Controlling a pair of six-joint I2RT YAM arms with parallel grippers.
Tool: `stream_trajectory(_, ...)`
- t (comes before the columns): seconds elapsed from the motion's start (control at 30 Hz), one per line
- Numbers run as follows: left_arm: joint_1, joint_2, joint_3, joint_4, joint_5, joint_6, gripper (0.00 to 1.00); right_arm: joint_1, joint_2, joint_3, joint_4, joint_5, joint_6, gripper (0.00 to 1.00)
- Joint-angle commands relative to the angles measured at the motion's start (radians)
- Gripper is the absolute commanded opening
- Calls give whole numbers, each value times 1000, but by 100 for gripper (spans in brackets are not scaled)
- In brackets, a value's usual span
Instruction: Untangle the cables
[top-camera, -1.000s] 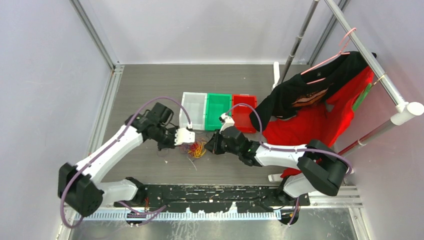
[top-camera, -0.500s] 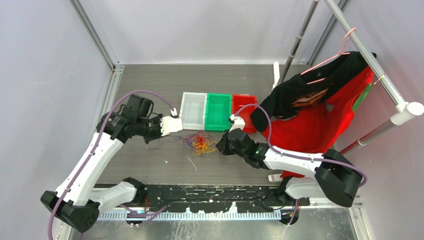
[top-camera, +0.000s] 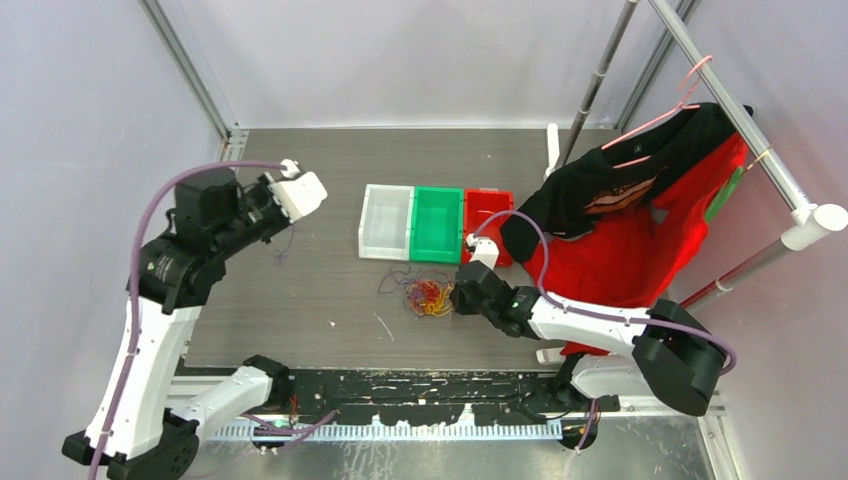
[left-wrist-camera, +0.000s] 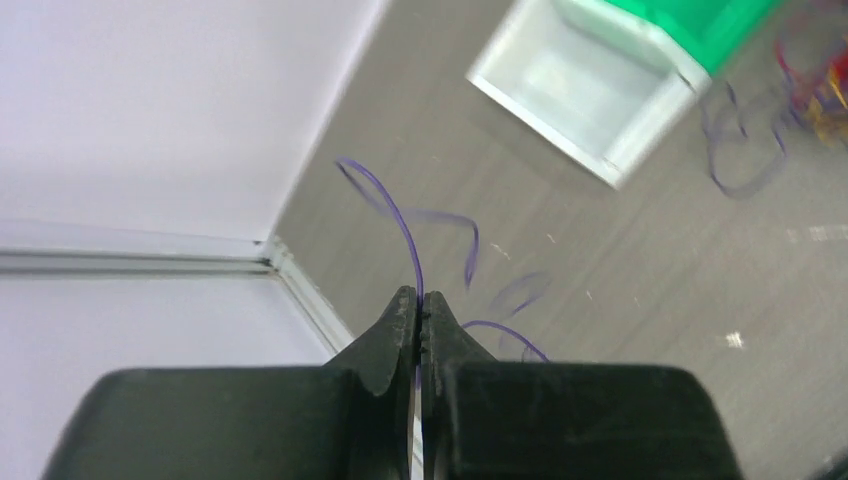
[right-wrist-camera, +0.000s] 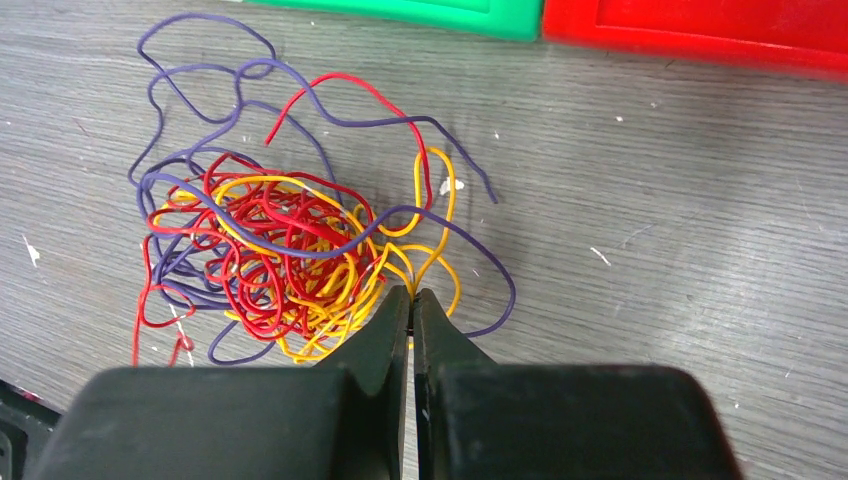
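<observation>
The cables are a tangle (top-camera: 428, 297) of red, orange-yellow and purple strands lying on the grey table in front of the bins, seen close up in the right wrist view as a tangle (right-wrist-camera: 270, 260) with loose purple loops around it. My right gripper (top-camera: 463, 297) sits at the tangle's right side, and the right gripper (right-wrist-camera: 411, 295) is shut on orange-yellow strands at its edge. My left gripper (top-camera: 308, 195) is raised high at the back left. The left gripper (left-wrist-camera: 420, 300) is shut on a single purple cable (left-wrist-camera: 400, 215), which dangles free as a purple cable (top-camera: 284, 243) below it.
A white bin (top-camera: 386, 221), a green bin (top-camera: 437, 223) and a red bin (top-camera: 487, 225) stand in a row behind the tangle. A rack with black and red garments (top-camera: 620, 210) fills the right side. Walls close in at left and back.
My left arm has lifted and swung back to the left, drawing one purple cable out of the tangle. The tangle and my right gripper have shifted right.
</observation>
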Motion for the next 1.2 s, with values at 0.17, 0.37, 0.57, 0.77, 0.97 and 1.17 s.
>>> stream_trajectory(0.17, 29, -57, 115, 509, -88, -232, 0, 10, -6, -12, 49, -38, 5, 2)
stream_trajectory(0.37, 29, 4, 194, 319, 84, -338, 0, 32, -50, 23, 114, -144, -45, 7)
stream_trajectory(0.57, 28, -3, 60, 481, 191, -416, 0, 29, -75, 66, 179, -491, -116, 23)
stream_trajectory(0.77, 29, 58, 47, 544, 293, -495, 0, 1, -118, 154, 73, -501, -174, 59)
stream_trajectory(0.97, 29, 58, -16, 575, 305, -540, 0, -2, -170, 207, 106, -288, -315, 75)
stream_trajectory(1.17, 29, 78, -42, 619, 370, -608, 0, -14, -81, 298, 99, -263, -360, 77)
